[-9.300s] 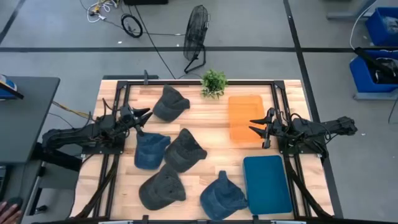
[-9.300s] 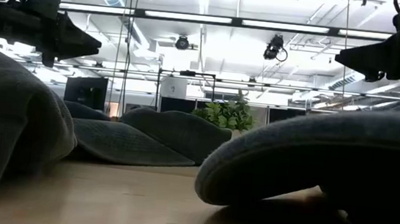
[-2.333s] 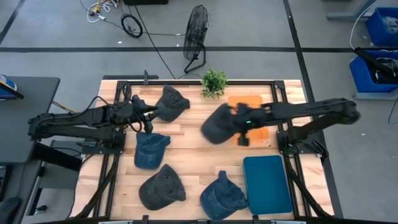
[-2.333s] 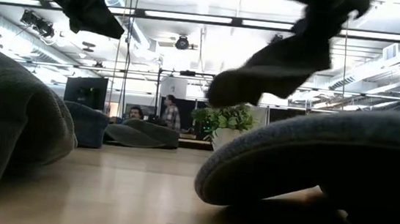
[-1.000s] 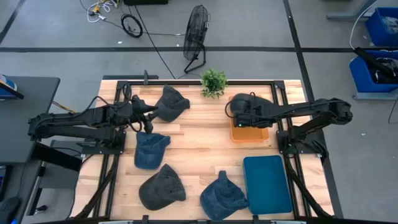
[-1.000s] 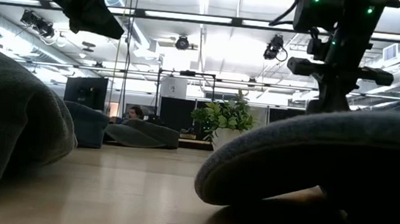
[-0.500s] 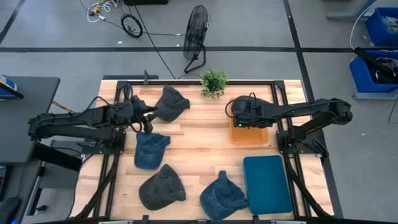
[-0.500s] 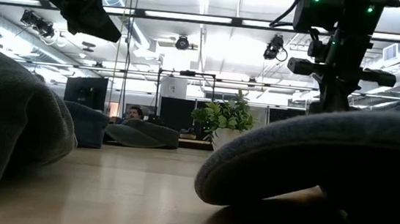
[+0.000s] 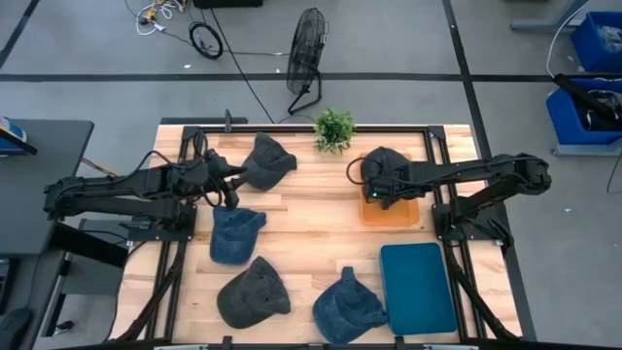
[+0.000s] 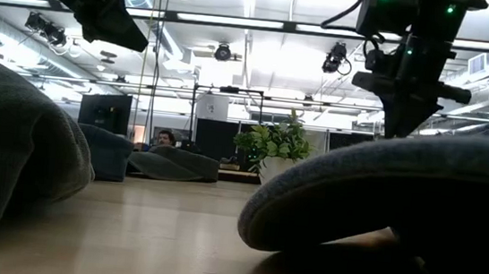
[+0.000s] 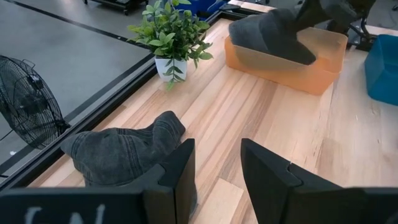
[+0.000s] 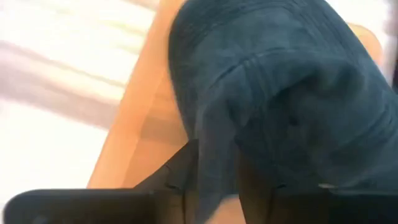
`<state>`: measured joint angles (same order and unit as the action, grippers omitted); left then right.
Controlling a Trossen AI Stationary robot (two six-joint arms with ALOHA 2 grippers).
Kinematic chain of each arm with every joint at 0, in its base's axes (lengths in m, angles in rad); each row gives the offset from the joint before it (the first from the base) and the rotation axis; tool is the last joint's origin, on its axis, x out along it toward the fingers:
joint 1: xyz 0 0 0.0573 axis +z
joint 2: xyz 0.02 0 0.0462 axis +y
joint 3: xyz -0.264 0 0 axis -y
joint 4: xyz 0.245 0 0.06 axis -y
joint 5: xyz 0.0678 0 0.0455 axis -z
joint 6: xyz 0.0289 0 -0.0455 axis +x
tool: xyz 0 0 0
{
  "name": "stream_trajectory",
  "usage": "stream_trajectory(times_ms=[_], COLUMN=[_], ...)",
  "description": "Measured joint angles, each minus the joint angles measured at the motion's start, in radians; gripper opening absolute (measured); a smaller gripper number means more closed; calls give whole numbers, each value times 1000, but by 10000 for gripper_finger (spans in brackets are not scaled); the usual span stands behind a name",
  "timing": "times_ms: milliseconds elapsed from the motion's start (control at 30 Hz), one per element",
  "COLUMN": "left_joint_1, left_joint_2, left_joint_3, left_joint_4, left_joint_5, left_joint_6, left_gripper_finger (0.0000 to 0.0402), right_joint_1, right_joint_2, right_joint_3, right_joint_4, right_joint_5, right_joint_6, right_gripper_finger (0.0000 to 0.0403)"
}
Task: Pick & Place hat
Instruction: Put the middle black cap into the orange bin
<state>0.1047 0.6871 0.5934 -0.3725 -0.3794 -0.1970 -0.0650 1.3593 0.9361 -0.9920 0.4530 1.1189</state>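
Note:
A dark grey hat (image 9: 386, 165) lies in the far-left part of the orange tray (image 9: 400, 209), and its edge (image 11: 264, 38) overlaps the tray's rim. My right gripper (image 9: 377, 192) is over the tray beside this hat, opening about its cloth (image 12: 267, 81). My left gripper (image 9: 230, 181) hovers open above the table, just left of a second dark grey hat (image 9: 264, 160) that rests on the wood (image 11: 124, 155). In the low view the right gripper (image 10: 404, 112) points down and the left arm (image 10: 104, 7) stays high. My right gripper is letting go of a fold of the hat's cloth (image 12: 216, 158) between its two fingers (image 12: 183, 171). It comes from above, slanting from the table's right. The hat lies in the orange tray (image 12: 146, 124) under the fingers. Whether one layer or several was held, I cannot tell.
A blue hat (image 9: 233, 235), a dark grey hat (image 9: 253, 292) and another blue hat (image 9: 348, 303) lie on the near half. A teal tray (image 9: 418, 289) sits near right, a potted plant (image 9: 333, 128) at the far edge. Bare wood (image 9: 311, 209) lies in the middle.
My right gripper has stayed over the orange tray with the hat and has turned far and come lower. The hat has settled a little wider in the tray's far-left part.

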Motion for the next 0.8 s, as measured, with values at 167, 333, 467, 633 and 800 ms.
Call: stream_trajectory(times_ms=[167,333,467,633,800], left_joint_1=[0,0,0,0,0], left_joint_2=[0,0,0,0,0], left_joint_3=[0,0,0,0,0], left_joint_4=[0,1,1,1,1], left_joint_5=[0,0,0,0,0], left_joint_6=[-2,-2,-2,-27,-28], left_gripper_finger=[133,133,133,133,133], right_joint_1=[0,-18,-45,-109,-192], right_joint_2=[-3,-4,-4,-3,-3], right_joint_3=[50,131,134,104,76], right_joint_4=[-36,-167,-253,-212,-162], right_joint_5=[-26,4,82,7,14], right_joint_6=[-240,-373,-513,-666,-781], right_gripper_finger=[127,138,139,143,154])
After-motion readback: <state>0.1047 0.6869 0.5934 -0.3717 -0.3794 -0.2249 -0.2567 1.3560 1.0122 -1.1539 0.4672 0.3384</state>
